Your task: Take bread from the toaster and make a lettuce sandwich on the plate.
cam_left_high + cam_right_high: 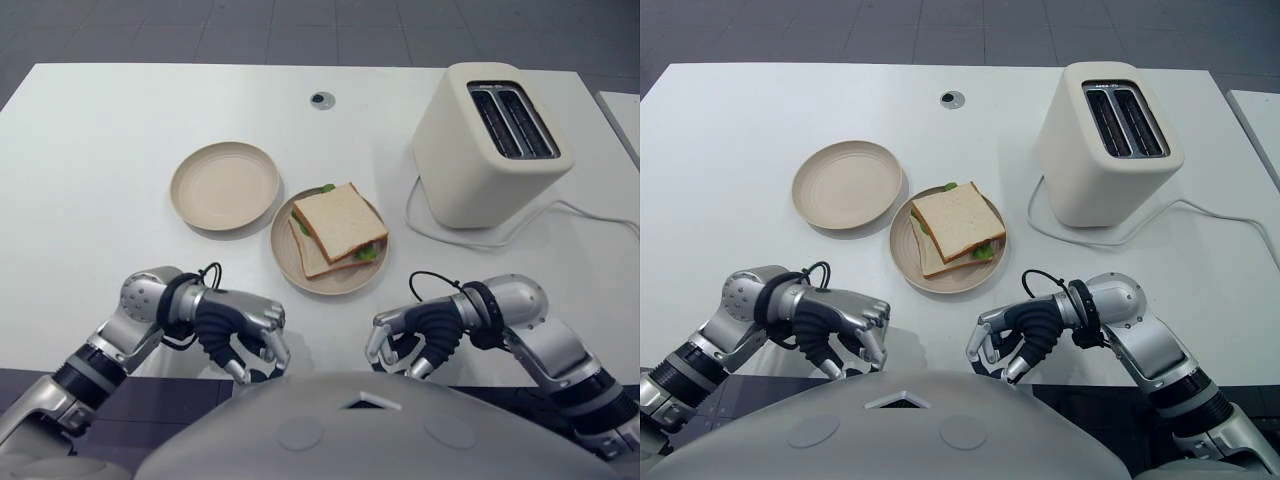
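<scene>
We count one white table [100,150] with everything set on it.

- Toaster [480,160]: one, cream, standing upright far right. It has two slots [512,120] on top, side by side, both dark inside.
- Cord [408,215]: one, white. It loops on the table at the toaster's near left corner and trails off to the right.
- Plates: two, both beige and round. The bare plate [224,186] lies left of centre. The second plate [335,284] lies just to its right and a little nearer, their rims close together, and we cannot tell whether they touch.
- Sandwich [338,222]: one, lying on the second plate. We count two slices of white bread, the top one sitting askew on the lower so that the lower slice's near left edge shows.
- Lettuce [368,254]: green leaf peeks out between the slices at the right and at the far corner. We cannot count the pieces.
- Round fitting [322,99]: one, small and dark, set in the tabletop at the far middle.
- Left hand [238,330]: one, at the near edge of the table, left of the sandwich plate. Its fingers are curled inward and hold nothing.
- Right hand [420,335]: one, at the near edge on the right side. Its fingers are likewise curled and hold nothing.

Both hands are well apart from the sandwich.
</scene>
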